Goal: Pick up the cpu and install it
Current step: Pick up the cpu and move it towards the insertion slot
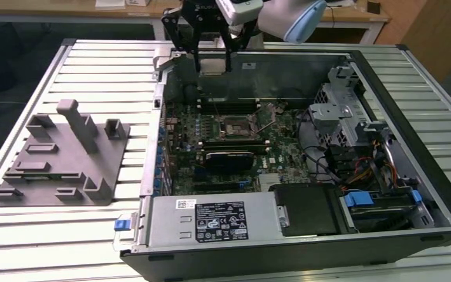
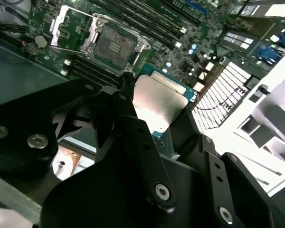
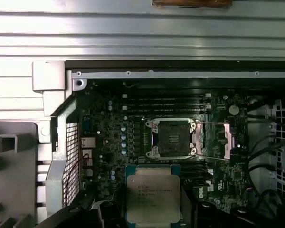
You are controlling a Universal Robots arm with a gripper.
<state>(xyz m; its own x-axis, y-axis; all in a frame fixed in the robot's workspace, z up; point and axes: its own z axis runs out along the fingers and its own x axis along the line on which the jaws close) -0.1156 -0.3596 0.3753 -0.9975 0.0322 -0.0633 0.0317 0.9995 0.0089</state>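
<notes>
I have the cpu (image 3: 153, 194) pinched by its edges in the gripper (image 1: 212, 61), jaws closed onto it. It hangs in the air over the open computer case (image 1: 296, 67), well above the motherboard (image 3: 109, 118). The socket (image 3: 173, 137) lies beneath with its frame flipped open.

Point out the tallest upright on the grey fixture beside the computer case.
The grey rectangular post near the middle of the grey moulded fixture; it rises well above the shorter blocks around it.
</notes>
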